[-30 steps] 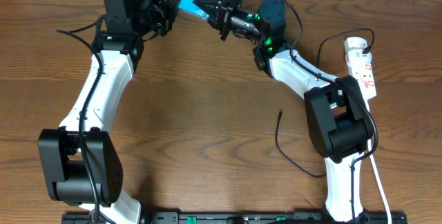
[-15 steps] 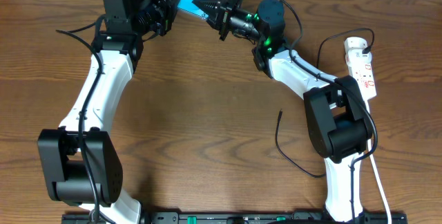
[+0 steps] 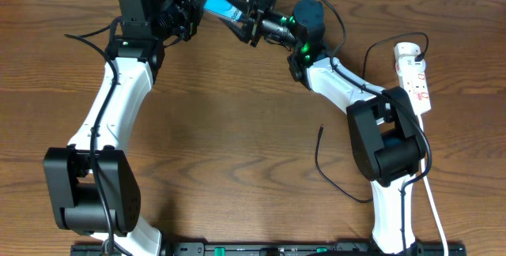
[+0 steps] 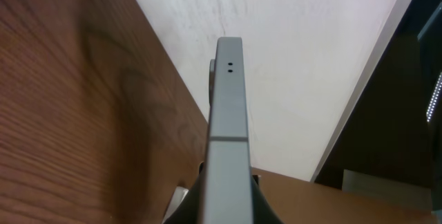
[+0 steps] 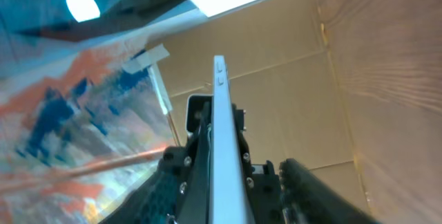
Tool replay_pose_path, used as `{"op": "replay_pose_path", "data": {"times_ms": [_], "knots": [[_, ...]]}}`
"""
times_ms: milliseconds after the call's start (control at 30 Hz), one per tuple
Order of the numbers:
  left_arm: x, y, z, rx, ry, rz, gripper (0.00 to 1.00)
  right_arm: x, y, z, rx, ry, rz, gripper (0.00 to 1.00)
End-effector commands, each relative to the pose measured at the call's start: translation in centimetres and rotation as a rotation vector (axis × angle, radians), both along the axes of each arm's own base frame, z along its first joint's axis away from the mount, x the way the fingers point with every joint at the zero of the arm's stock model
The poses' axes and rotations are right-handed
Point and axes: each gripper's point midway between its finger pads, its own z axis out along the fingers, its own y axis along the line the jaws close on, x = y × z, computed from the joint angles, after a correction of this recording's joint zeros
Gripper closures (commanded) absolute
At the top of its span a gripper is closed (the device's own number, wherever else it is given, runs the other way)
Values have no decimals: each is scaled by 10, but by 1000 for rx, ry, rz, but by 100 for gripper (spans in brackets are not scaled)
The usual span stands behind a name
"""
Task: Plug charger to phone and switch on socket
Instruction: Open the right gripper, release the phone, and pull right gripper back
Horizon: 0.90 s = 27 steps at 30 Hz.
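Note:
The phone [image 3: 215, 3], teal screen up, hangs above the table's far edge. My left gripper [image 3: 196, 5] is shut on its left part; in the left wrist view the phone's grey edge [image 4: 228, 113] rises from between the fingers [image 4: 259, 207]. My right gripper [image 3: 239, 16] stands open at the phone's right end, one jaw on each side. In the right wrist view the phone's edge [image 5: 224, 155] runs between the spread fingers [image 5: 307, 189]. The charger [image 3: 318, 165] lies loose on the table, its plug tip [image 3: 321, 129] free. The socket [image 3: 415, 74] lies at the far right.
The socket's white cord [image 3: 433, 201] runs down the right side past the right arm's base [image 3: 387, 141]. A black cable [image 3: 371, 50] loops near the socket's top end. A black rail [image 3: 253, 250] lines the front edge. The left arm's base [image 3: 87, 189] stands at the front left.
My right gripper has opened its jaws around the phone's right end, where it was shut before. The left gripper and the phone have stayed in place.

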Motion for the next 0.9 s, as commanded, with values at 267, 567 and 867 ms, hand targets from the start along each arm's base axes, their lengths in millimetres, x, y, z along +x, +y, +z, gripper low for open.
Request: {"op": "replay_pose_path", "data": {"times_ms": [267,567,867], "knots": [[-1,1,13,1,-36,-4,92,-3,-3,8,-48,-100,7,2],[-1,22,10,37,-51,-12,93,6,-31,-7,-139,-192,24,1],[-18,47,-11,78,11,-89,92,3,-81,-45,-299,-356,141,1]]}}
